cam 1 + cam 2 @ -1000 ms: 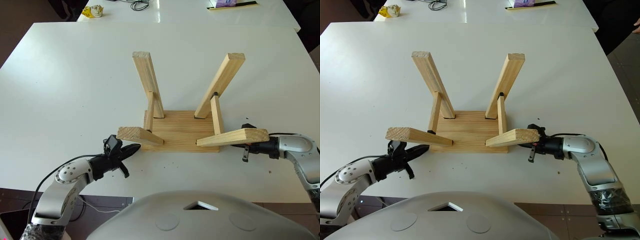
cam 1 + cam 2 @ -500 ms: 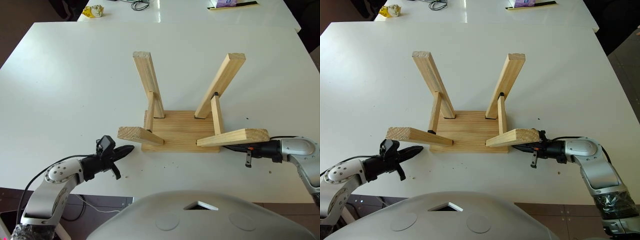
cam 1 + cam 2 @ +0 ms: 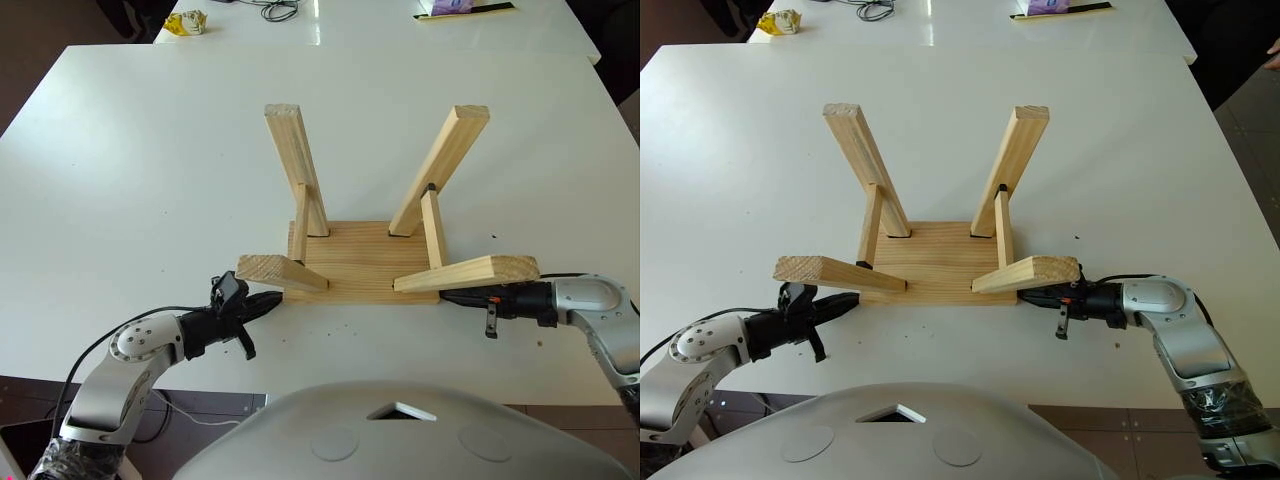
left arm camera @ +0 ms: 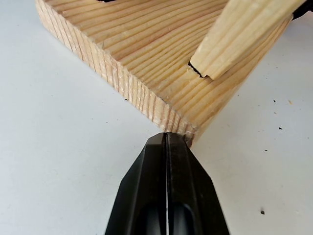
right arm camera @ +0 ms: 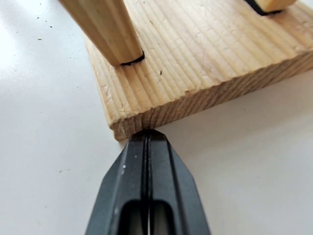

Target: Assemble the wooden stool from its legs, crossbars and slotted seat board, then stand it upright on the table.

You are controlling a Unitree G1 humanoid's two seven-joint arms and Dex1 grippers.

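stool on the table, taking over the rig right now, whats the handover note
Left gripper: jaws shut, empty, tip at the near left corner of the seat board.
Right gripper: jaws shut, empty, tip at the seat board's near right corner.
Stool: upside down on the table, seat board flat, four legs pointing up, both crossbars fitted between leg pairs.
Done: assembly looks complete.
Left: turn it over and stand it upright.

Stool (image 3: pixel 930 278) inverted on table (image 3: pixel 1120 150), seat board (image 3: pixel 945 252) down, four legs (image 3: pixel 866 165) up. Left gripper (image 3: pixel 845 302) at near-left corner; right gripper (image 3: pixel 1032 296) at near-right corner.
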